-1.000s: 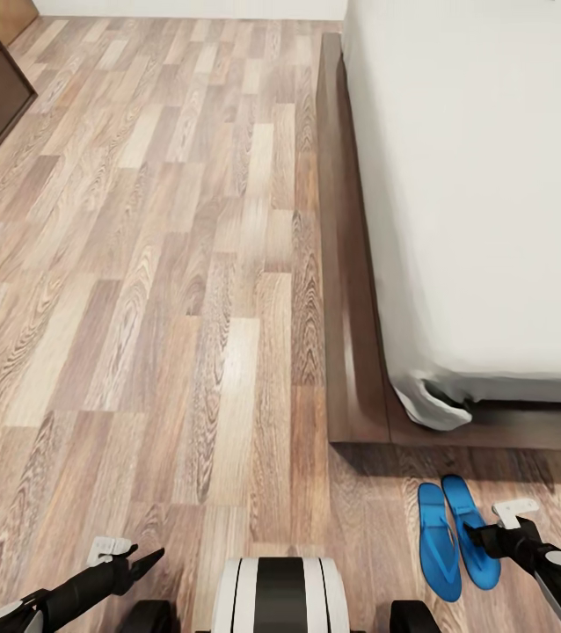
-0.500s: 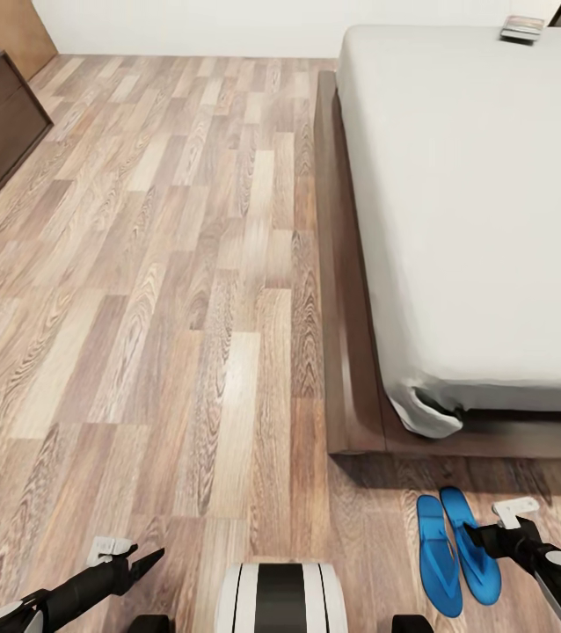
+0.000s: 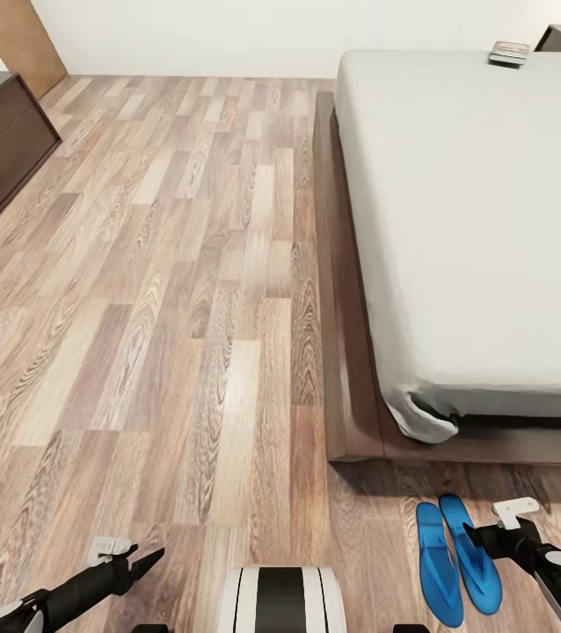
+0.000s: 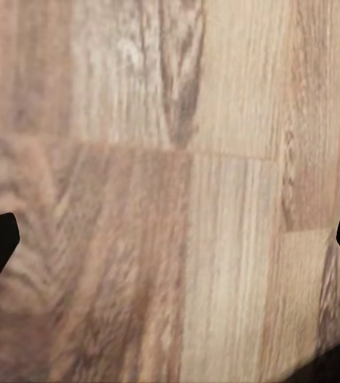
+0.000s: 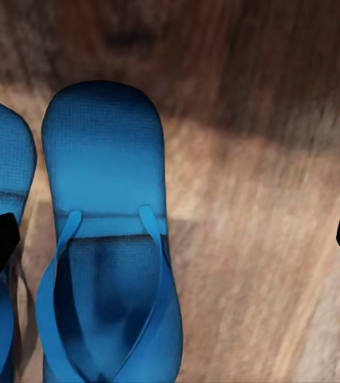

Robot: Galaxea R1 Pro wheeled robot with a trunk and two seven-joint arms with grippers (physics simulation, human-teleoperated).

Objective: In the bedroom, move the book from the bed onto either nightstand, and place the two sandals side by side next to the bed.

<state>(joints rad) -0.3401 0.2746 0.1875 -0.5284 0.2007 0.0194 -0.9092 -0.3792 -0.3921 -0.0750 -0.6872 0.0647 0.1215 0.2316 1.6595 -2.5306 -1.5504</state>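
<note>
Lying beneath spread right jaws: sandals [image 5: 110, 239], untouched.

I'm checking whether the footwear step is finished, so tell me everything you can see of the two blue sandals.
The two sandals are bright blue flip-flops with thin flat soles and blue thong straps; the material looks like foam or rubber. They lie flat on the wood floor, side by side and parallel, edges close or touching, just past the foot corner of the bed, partly in its shadow. The right gripper hangs open beside and above them, holding nothing. The right wrist view shows most of one sandal and part of the other, strap up.
</note>
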